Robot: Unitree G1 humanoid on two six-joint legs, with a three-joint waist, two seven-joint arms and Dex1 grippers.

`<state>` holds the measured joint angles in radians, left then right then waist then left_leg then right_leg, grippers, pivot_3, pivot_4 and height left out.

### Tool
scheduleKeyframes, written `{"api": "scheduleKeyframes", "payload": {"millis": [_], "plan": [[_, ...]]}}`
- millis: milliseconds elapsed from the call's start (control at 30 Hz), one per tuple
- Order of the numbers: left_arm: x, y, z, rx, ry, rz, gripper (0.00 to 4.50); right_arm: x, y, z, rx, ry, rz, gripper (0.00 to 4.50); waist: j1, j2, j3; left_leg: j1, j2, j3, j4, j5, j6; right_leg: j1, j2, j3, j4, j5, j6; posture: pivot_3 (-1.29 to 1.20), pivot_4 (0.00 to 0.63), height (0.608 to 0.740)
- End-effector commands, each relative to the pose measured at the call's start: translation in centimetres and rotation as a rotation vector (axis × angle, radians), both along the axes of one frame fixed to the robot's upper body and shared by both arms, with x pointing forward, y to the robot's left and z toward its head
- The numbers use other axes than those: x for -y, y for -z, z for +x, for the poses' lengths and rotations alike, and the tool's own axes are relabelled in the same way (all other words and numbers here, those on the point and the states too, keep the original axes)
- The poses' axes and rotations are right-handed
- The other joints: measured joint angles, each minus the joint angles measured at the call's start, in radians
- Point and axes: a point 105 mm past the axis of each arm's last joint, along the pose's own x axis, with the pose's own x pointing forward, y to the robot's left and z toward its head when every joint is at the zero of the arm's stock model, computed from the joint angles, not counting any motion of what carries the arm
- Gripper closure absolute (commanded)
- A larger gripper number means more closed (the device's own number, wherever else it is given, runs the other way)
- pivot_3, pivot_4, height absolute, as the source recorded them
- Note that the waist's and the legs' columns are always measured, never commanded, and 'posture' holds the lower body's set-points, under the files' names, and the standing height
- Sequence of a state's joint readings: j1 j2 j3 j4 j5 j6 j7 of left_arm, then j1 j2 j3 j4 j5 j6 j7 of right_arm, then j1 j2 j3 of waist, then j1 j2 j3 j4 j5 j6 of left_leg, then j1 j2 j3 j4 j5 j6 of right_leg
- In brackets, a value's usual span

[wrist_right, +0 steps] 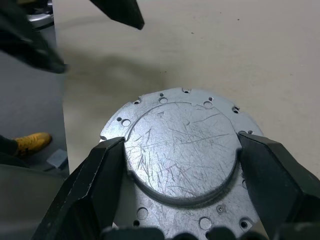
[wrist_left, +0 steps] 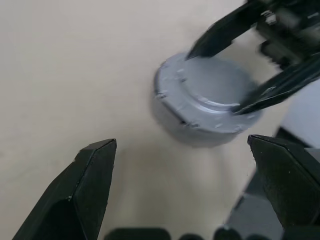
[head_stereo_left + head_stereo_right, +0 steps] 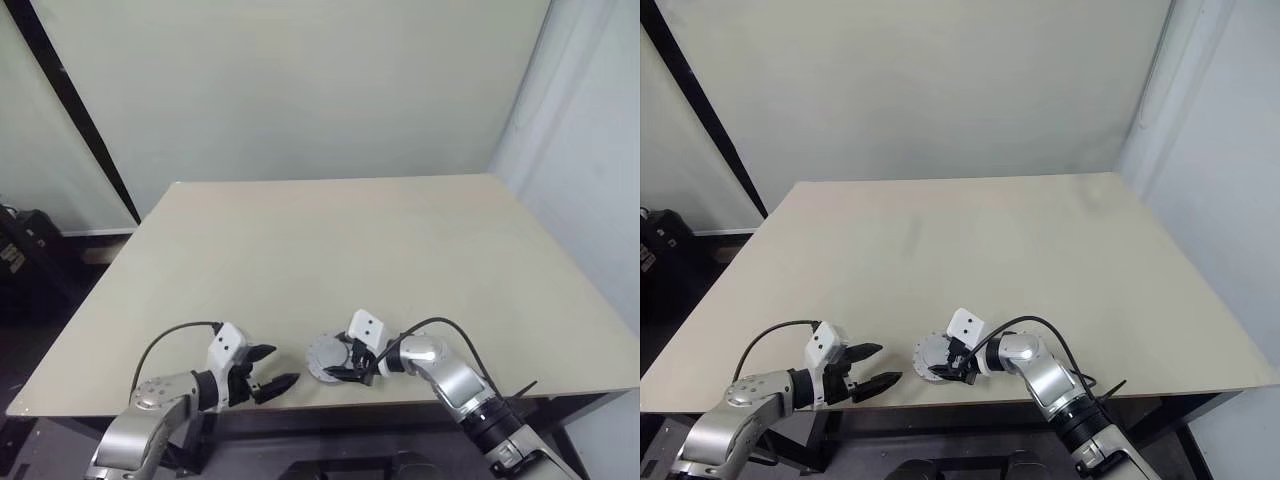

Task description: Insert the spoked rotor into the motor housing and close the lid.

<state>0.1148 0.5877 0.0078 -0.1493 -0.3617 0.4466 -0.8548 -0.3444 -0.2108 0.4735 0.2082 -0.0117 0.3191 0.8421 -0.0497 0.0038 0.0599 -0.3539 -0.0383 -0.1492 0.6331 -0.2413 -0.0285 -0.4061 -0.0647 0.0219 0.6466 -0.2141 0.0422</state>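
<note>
I see the motor housing (image 1: pixel 182 165), a scratched grey flanged round body, resting near the table's (image 3: pixel 400 250) front edge. My right gripper (image 3: pixel 338 366) straddles its raised centre, fingers (image 1: pixel 95 185) beside it; whether they press it I cannot tell. My left gripper (image 3: pixel 275 369) hangs released, just beside the housing, fingers spread.

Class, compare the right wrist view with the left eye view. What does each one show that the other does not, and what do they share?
Right wrist view: scratches on the raised centre of the round grey metal part, small holes around its flange, and a yellow shoe on the floor.
Left eye view: the whole table and the wall behind it.
Shared: the right claw closed around that part near the table's front edge, with the open left claw beside it.
</note>
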Motion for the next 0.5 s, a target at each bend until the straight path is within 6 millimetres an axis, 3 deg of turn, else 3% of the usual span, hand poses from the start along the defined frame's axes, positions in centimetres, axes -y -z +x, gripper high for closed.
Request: {"api": "scheduleKeyframes", "payload": {"millis": [33, 500], "plan": [[0.39, -0.77, 0.52, 0.042, 0.007, -0.001, 0.00, -0.04, 0.13, 0.03, -0.020, 0.018, -0.015, 1.19, 0.000, 0.000, 0.000, 0.000, 0.000, 0.000, 0.000, 0.000, 0.000, 0.000, 0.000, 0.000, 0.000, 0.000, 0.000, 0.00, 0.000, 0.740], [0.85, -0.72, 0.83, 0.041, -0.006, 0.011, 0.00, -0.68, 0.48, -0.03, -0.013, 0.072, -0.048, 1.19, -0.001, 0.000, 0.000, 0.003, 0.002, 0.001, 0.000, 0.000, 0.000, 0.001, 0.001, 0.000, 0.001, 0.000, 0.000, 0.00, 0.000, 0.740]]}}
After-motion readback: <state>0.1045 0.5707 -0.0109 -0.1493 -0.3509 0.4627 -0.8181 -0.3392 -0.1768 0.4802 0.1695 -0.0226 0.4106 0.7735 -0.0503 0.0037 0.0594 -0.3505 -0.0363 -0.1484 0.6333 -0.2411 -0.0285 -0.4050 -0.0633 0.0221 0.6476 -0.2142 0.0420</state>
